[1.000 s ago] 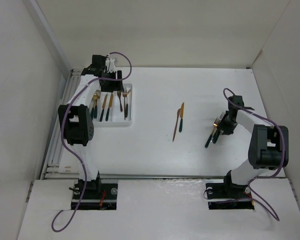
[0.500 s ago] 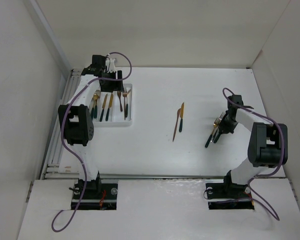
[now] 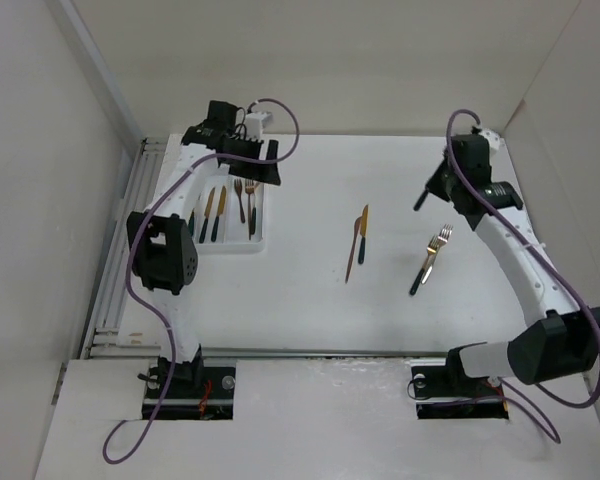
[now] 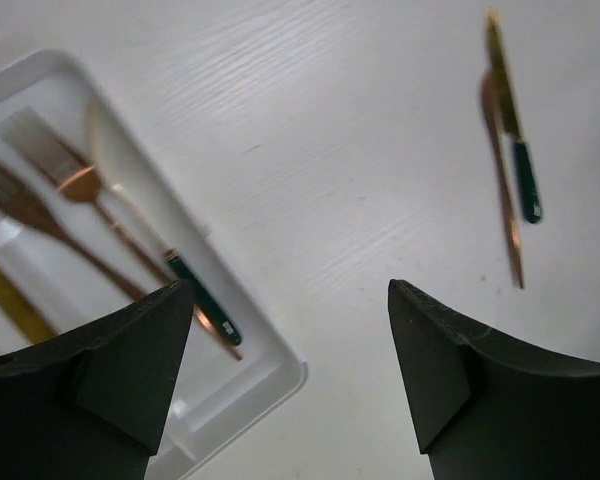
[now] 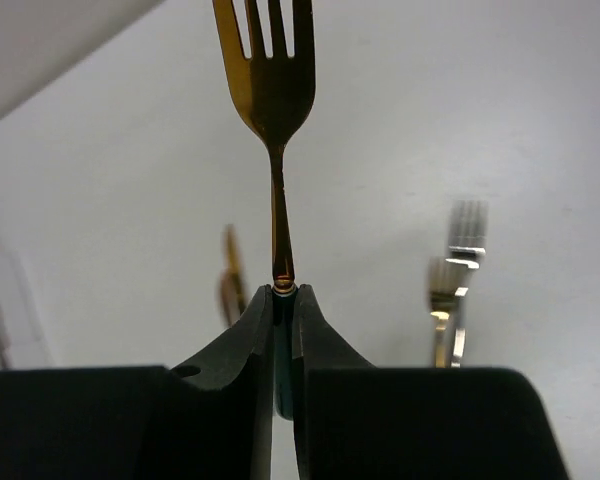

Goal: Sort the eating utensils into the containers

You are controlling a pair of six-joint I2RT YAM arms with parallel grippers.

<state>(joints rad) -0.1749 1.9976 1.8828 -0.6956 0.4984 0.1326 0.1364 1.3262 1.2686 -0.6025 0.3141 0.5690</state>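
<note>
Over the far right of the white tabletop (image 3: pixel 310 330), the right claw (image 5: pixel 283 295) has risen since a second ago, clamped on a gold-headed, dark-handled fork (image 5: pixel 272 90) above open surface. Left claw (image 4: pixel 288 300), jaws apart, has shifted right to the right rim of the shallow white plastic tray (image 4: pixel 280 372), where other forks (image 4: pixel 70 190) lie.

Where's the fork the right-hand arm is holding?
In the right wrist view, the fork is pinched by its handle in the right gripper, held above the table's right side, near two forks lying there.
</note>
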